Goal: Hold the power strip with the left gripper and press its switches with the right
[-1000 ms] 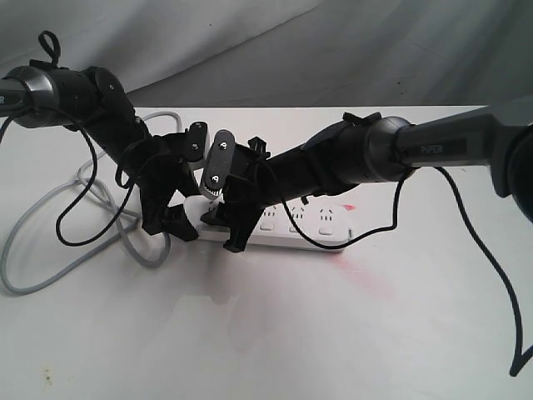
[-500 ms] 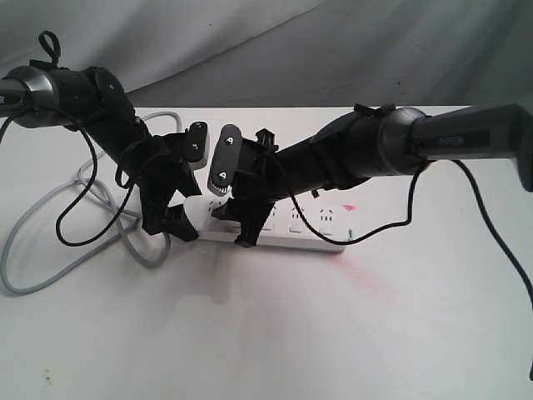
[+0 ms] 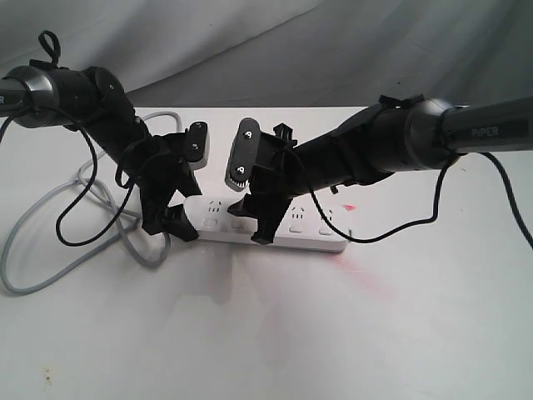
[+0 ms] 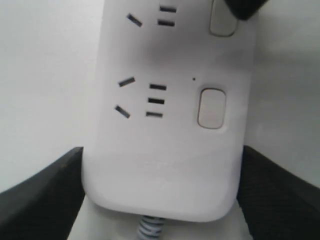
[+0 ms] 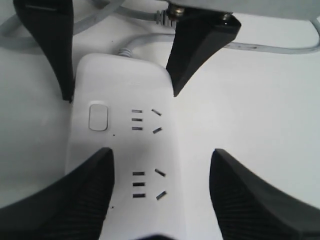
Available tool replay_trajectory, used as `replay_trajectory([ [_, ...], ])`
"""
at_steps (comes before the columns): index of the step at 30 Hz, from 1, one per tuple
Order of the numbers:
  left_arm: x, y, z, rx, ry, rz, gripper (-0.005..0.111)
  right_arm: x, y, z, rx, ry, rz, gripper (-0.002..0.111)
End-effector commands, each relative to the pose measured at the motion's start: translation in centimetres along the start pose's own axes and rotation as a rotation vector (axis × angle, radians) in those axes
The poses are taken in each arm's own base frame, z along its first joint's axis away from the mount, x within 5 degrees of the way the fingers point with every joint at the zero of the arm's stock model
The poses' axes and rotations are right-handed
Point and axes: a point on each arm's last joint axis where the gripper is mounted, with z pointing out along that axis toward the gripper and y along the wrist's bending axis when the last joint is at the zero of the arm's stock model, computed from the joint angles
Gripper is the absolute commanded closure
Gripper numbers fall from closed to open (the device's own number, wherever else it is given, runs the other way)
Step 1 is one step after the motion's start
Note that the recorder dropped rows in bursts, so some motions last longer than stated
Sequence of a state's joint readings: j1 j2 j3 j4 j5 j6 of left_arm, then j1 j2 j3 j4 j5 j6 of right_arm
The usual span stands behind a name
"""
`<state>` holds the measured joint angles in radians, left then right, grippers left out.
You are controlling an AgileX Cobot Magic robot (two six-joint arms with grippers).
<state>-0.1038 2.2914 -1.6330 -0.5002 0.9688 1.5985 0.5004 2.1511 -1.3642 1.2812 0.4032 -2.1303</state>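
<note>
You are in the pressing step: the hold is made and the right tool (image 3: 252, 222) is raised over the row of switches (image 5: 98, 117). The power strip (image 3: 310, 227) lies flat on the white bench (image 3: 250, 333) near the middle of the exterior frame. Its long axis runs left to right across that frame, sockets facing up. The end with the grey cord (image 5: 270, 48) points to the left of the frame and the far end to the right. The left tool (image 3: 171, 223) is clamped across that cord end, one finger against each long side, so the strip is pinned. The right tool is spread wide and grips nothing. One of its fingers sits over the switch side of the strip, its tip above the second switch (image 4: 220, 24) from the cord end, while the other finger hangs over bare bench beside the strip. I cannot tell whether that switch is pushed in. For your next move, I judge you need a short, straight press down, then a lift and a sidestep toward the right of the frame to the next switch. Keep the left clamp firm throughout.
</note>
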Motion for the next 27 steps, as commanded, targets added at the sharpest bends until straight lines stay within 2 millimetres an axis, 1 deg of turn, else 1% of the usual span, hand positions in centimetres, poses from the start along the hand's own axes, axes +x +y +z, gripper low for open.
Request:
replay_trajectory([
  [1, 0.2, 0.2, 0.1, -0.024, 0.021, 0.015, 0.037, 1.0, 0.6, 0.9, -0.027, 0.022, -0.006, 0.055],
  [17, 0.2, 0.2, 0.1, -0.024, 0.021, 0.015, 0.037, 1.5, 0.8, 1.3, -0.036, 0.036, -0.007, 0.055],
  [24, 0.2, 0.2, 0.1, -0.024, 0.021, 0.015, 0.037, 2.8, 1.4, 2.5, -0.054, 0.072, -0.004, 0.055],
  [27, 0.2, 0.2, 0.1, -0.024, 0.021, 0.015, 0.037, 3.0, 1.5, 2.7, -0.057, 0.077, -0.005, 0.055],
])
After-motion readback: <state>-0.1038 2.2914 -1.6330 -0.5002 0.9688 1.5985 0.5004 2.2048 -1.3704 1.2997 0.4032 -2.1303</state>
